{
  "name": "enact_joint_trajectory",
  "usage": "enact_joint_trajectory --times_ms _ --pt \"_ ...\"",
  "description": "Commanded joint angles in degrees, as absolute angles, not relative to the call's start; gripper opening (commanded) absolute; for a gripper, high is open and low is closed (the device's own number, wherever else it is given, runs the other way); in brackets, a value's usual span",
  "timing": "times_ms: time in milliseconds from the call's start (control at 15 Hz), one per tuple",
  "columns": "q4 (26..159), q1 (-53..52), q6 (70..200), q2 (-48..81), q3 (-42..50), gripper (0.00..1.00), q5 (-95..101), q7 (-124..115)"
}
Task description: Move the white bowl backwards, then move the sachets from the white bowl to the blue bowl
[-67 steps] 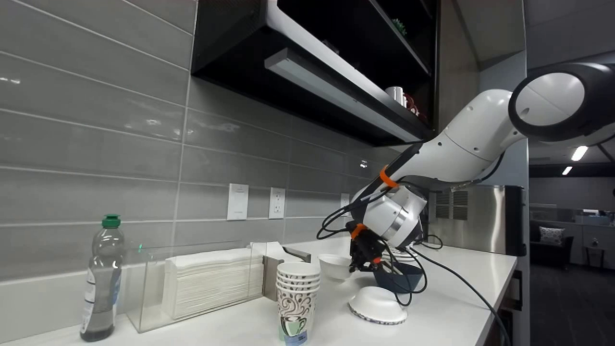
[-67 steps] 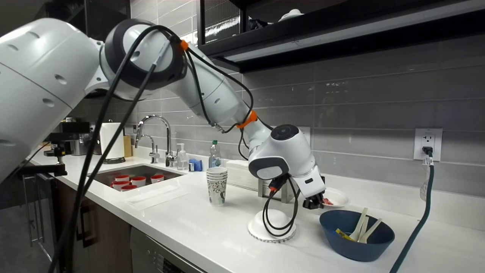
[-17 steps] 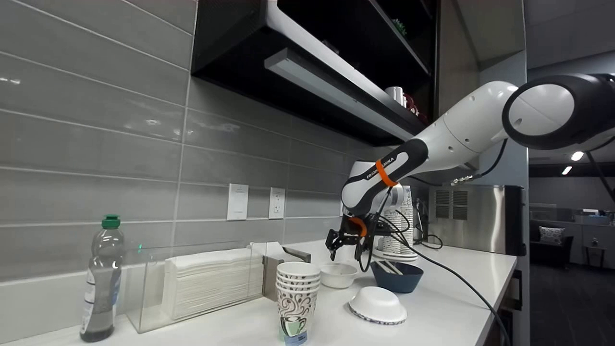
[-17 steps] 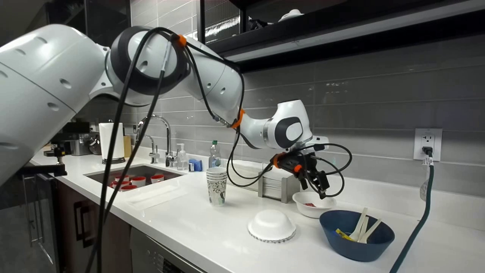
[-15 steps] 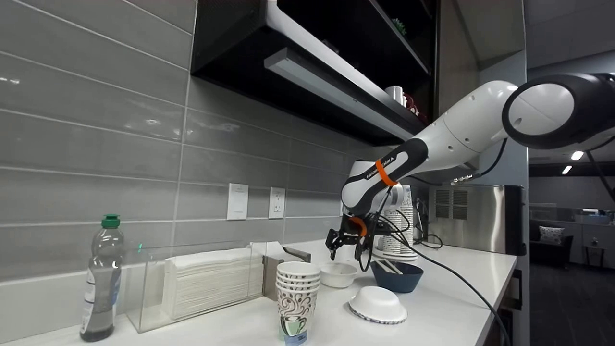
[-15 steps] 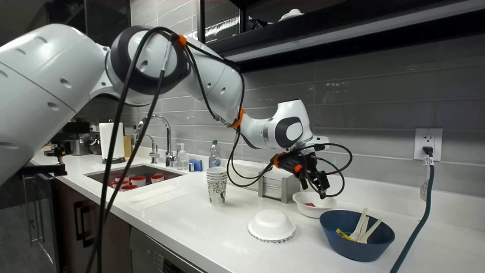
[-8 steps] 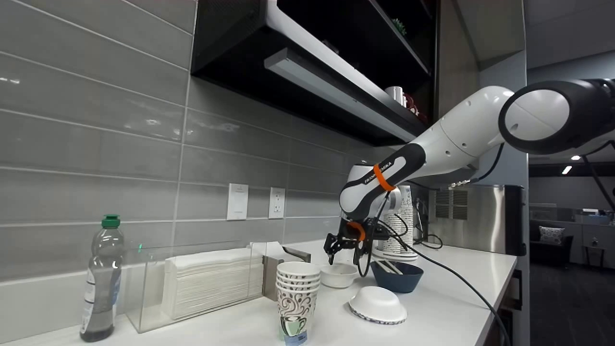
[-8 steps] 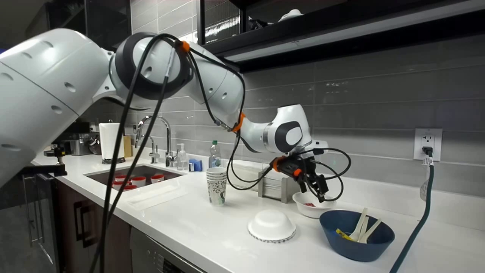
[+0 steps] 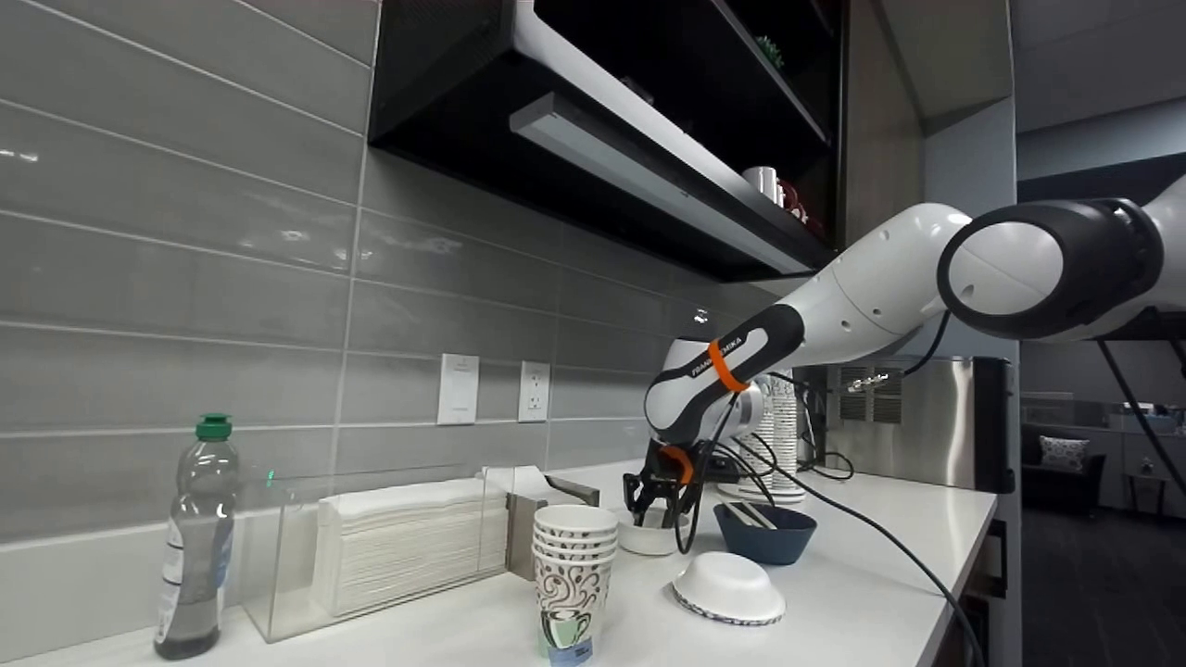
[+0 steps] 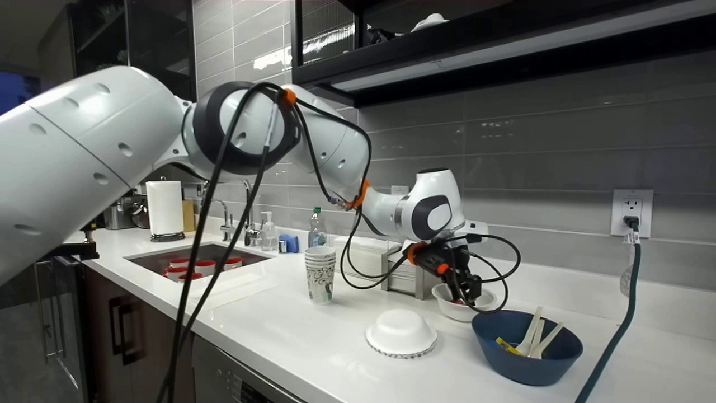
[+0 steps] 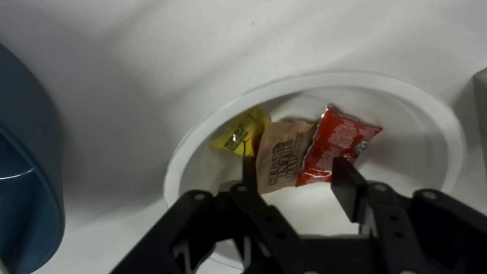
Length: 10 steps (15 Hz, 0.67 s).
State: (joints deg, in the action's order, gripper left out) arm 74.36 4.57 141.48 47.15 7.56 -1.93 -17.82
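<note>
White bowl (image 10: 456, 313) is sitting put while the gripper (image 11: 296, 170) is sinking over its sachets (image 11: 293, 150)

Over the counter (image 10: 347, 350), the arm (image 9: 862, 287) is stooping lower than half a second ago; both exterior views are showing it dropping toward the white bowl. The blue bowl (image 10: 523, 370) is staying where it was, near the white one but apart, holding pale utensils (image 10: 535, 337) and what is looking like a yellow packet (image 10: 506, 346). The white bowl is standing upright near the napkin holder (image 10: 411, 277), a little shifted from its spot of a few seconds ago, with the gripper no longer working at its rim. To my eye the backward move is counting as done, and the sachet half is beginning.

The gripper is pointing down with its fingers (image 11: 345, 187) spread well apart, holding nothing. Whether they are touching anything inside, I'm not able to tell.

Under it, the sachets are lying bunched on the bowl's floor: a brown sachet (image 11: 282, 158) in the gap, a red sachet (image 11: 336, 141) right up against it and running toward one finger, and a yellow sachet (image 11: 243, 131) beyond the other, by the bowl's side. Pinching from here is likely going to be catching brown and red together, leaving yellow for another trip.
</note>
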Motion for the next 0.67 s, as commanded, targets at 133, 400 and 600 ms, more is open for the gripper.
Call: enact_joint_trajectory --times_ms 133,400,600 --pt "67.7 6.1 139.5 51.7 6.9 0.31 -3.6 -17.4" --pt "66.2 6.1 138.7 53.1 6.9 0.07 -3.4 -17.6" --pt "67.2 5.9 139.4 51.8 6.7 0.00 -3.5 -17.5"
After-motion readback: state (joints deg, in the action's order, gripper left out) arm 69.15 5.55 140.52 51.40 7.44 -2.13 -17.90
